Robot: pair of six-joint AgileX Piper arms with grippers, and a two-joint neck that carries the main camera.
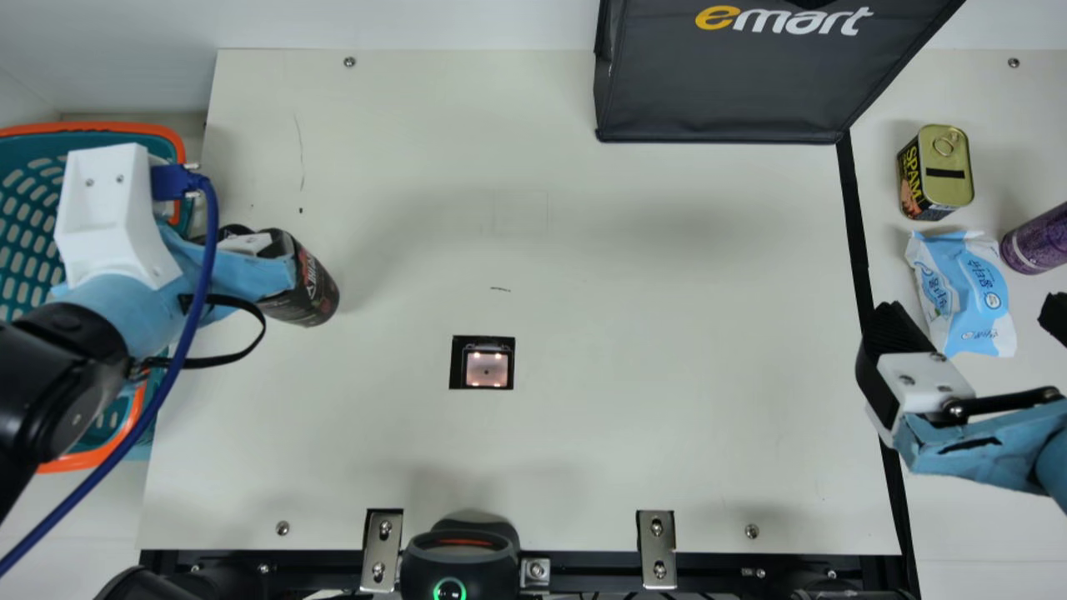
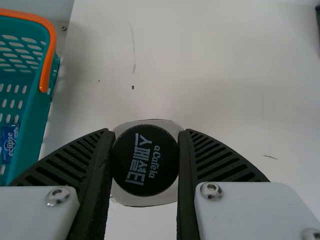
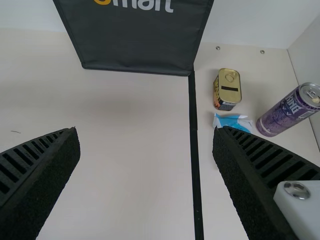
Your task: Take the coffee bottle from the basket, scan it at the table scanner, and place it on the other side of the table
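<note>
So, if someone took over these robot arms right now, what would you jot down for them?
Left claw: closed on the coffee bottle, around its black cap.
Right claw: open, empty.
Bottle: out of the basket, tilted in the main view, between basket and scanner.
Done: taken from the basket.
Left: apparently the scan, then setting it down on the other side, probably past the black strip, near the tin.

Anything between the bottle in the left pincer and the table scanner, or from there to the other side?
Nothing visible between bottle and scanner. Beyond it, the open right pincer hangs at the black line, probably in the way. Past the line, the Spam can, blue pack and purple can take up spots.
</note>
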